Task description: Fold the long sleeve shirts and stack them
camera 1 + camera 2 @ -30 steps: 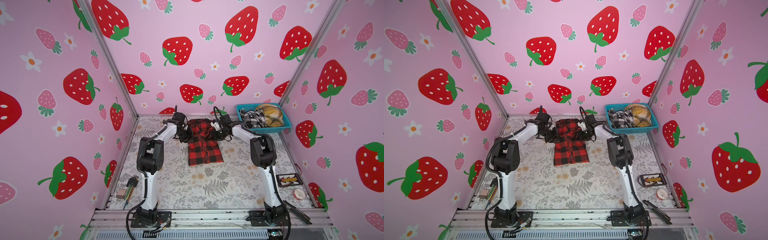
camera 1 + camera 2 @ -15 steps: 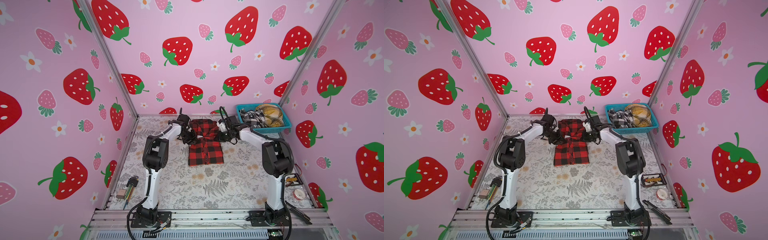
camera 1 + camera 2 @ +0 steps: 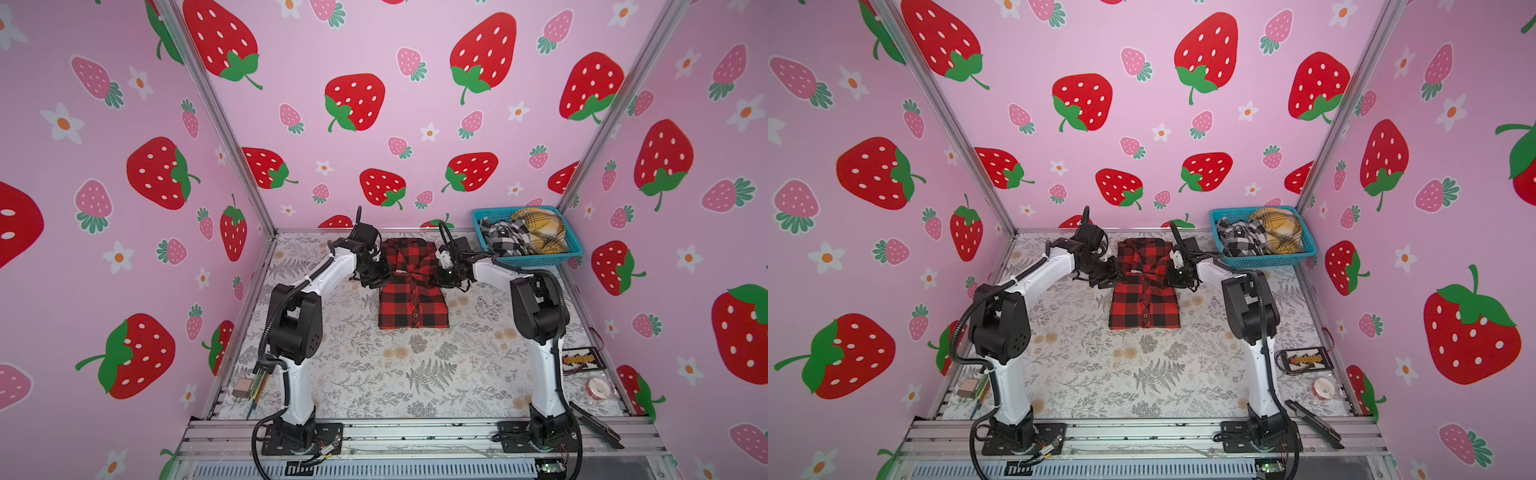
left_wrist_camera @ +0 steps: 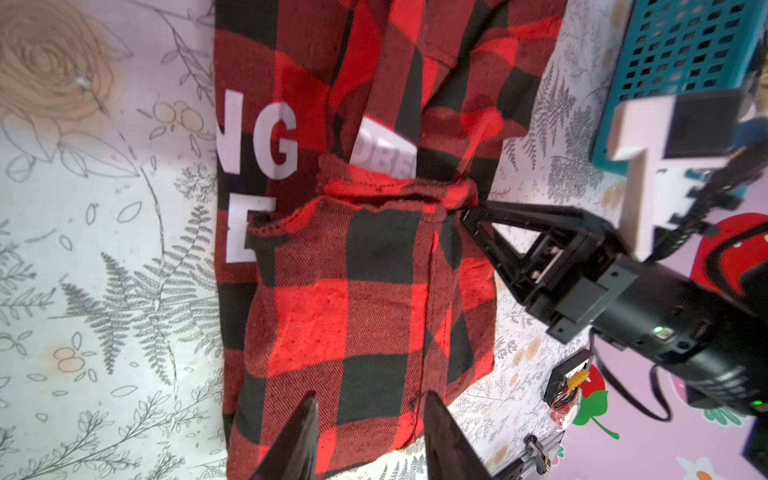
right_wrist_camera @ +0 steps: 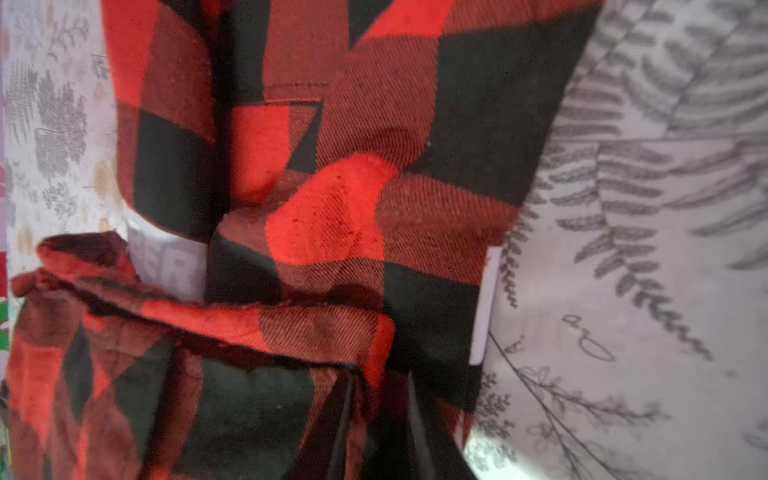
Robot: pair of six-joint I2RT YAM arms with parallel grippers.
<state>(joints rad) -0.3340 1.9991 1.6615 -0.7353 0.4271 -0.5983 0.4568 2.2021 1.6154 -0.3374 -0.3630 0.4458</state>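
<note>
A red-and-black check long sleeve shirt [image 3: 413, 307] [image 3: 1144, 307] lies flat at the back middle of the table. Its sleeves are folded in, and a bunched crease runs across its middle. White block letters [image 4: 274, 141] show on it. My left gripper [image 3: 379, 277] [image 4: 370, 398] is open at the shirt's left edge, its jaws apart well above the cloth. My right gripper [image 3: 440, 277] [image 5: 380, 380] is at the right edge by the crease. Its jaws stand a little apart, with check cloth showing between them. The left wrist view shows its tip [image 4: 471, 214] touching the crease.
A teal basket [image 3: 536, 261] at the back right holds a black-and-white plaid shirt [image 3: 500, 239] and a yellow plaid one [image 3: 540, 232]. A battery pack [image 3: 582, 358] and a tape roll [image 3: 597, 385] lie at the right edge. Small tools [image 3: 249, 388] lie front left.
My left gripper has risen a little, and my right gripper has come a little toward the front along the shirt's side, down to its middle crease. The shirt's outline on the table looks the same.
</note>
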